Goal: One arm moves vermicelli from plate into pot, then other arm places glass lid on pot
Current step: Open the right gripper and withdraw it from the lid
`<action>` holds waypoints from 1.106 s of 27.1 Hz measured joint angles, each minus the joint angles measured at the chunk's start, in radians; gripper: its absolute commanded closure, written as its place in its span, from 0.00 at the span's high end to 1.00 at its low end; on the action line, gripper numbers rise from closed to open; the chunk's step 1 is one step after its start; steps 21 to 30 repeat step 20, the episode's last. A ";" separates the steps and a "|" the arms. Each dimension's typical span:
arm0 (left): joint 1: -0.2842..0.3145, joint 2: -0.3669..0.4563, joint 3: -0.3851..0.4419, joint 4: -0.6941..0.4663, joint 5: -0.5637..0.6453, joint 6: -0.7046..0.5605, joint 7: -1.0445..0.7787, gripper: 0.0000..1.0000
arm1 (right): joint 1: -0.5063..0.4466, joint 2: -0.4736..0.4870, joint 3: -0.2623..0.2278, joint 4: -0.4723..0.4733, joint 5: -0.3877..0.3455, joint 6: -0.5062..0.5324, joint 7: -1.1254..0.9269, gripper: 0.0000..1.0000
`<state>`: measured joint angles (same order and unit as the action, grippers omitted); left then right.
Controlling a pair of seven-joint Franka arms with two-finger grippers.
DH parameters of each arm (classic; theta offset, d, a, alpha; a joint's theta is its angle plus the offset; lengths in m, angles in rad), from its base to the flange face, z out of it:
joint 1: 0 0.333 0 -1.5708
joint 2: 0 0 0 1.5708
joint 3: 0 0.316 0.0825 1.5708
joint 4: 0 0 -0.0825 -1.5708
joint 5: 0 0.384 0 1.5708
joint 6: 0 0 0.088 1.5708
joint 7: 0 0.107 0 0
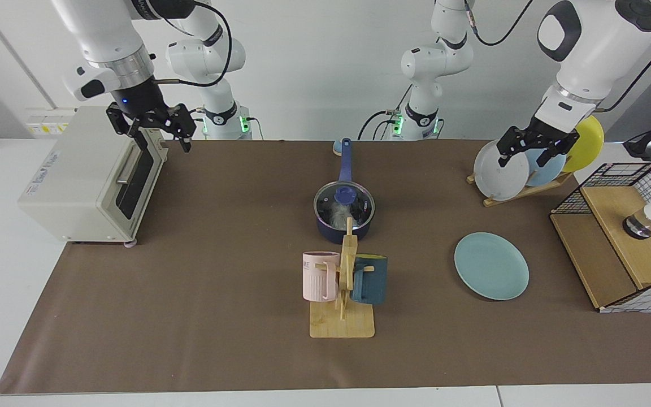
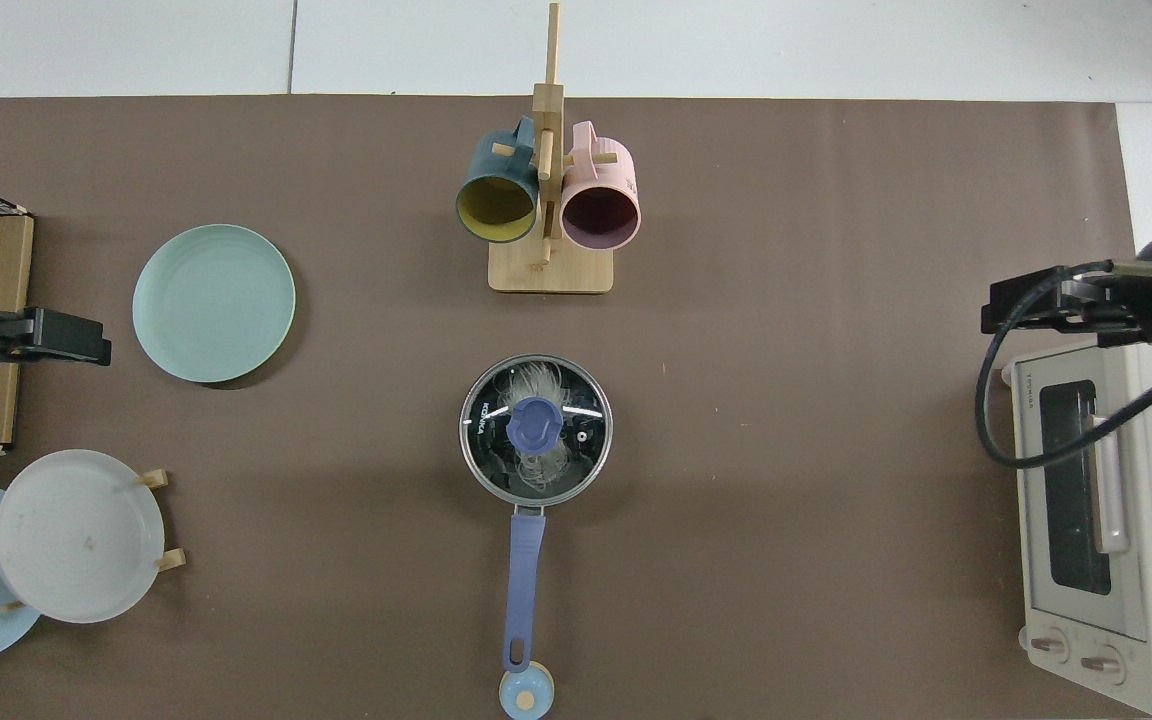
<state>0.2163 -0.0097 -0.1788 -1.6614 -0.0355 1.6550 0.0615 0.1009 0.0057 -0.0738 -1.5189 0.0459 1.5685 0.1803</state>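
The right gripper [image 1: 153, 129] hangs high at about ten o'clock in the facing view, pointing down, its two fingers spread apart and holding nothing (a small blue light glows on its wrist). The left gripper [image 1: 533, 150] hangs at about two o'clock, tilted down, fingers apart and holding nothing too. That arm waits, bent at the elbow.
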 measured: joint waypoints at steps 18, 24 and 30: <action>0.000 0.000 0.000 0.000 0.000 0.000 0.000 1.00 | -0.076 -0.008 0.008 -0.014 -0.028 -0.008 -0.117 1.00; 0.000 0.000 0.000 0.000 0.000 0.000 0.000 1.00 | -0.076 -0.008 0.012 -0.014 -0.028 -0.008 -0.117 1.00; 0.000 0.000 0.000 0.000 0.000 0.000 0.000 1.00 | -0.076 -0.008 0.012 -0.014 -0.028 -0.008 -0.117 1.00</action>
